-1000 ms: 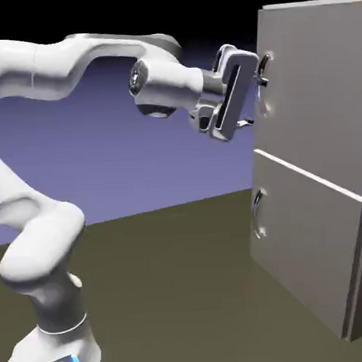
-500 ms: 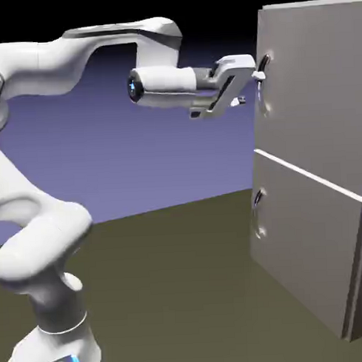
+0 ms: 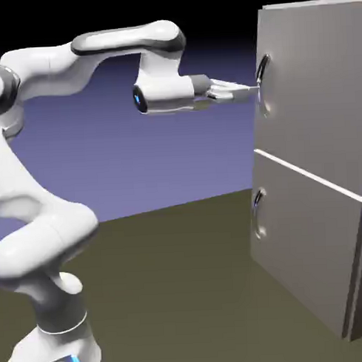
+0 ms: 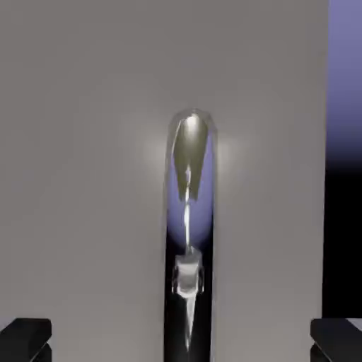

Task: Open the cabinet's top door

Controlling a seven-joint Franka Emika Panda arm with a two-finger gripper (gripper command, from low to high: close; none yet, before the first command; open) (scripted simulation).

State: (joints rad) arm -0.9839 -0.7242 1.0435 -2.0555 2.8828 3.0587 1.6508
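Fingers [image 4: 28,339] of my gripper [image 3: 243,91] stand spread wide, level with the top door's [image 3: 320,81] handle [image 4: 189,212] at twelve o'clock ahead, so they can straddle it; cabinet [image 3: 312,230] remains closed.

The arm is raised from its base and extended level toward the exterior view's right. The gripper [image 3: 247,91] is held horizontal, jaws spread wide, nothing gripped.

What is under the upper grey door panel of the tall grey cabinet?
Under the upper grey door panel sits a similar lower grey panel with its own curved metal handle. The cabinet's inside stays hidden.
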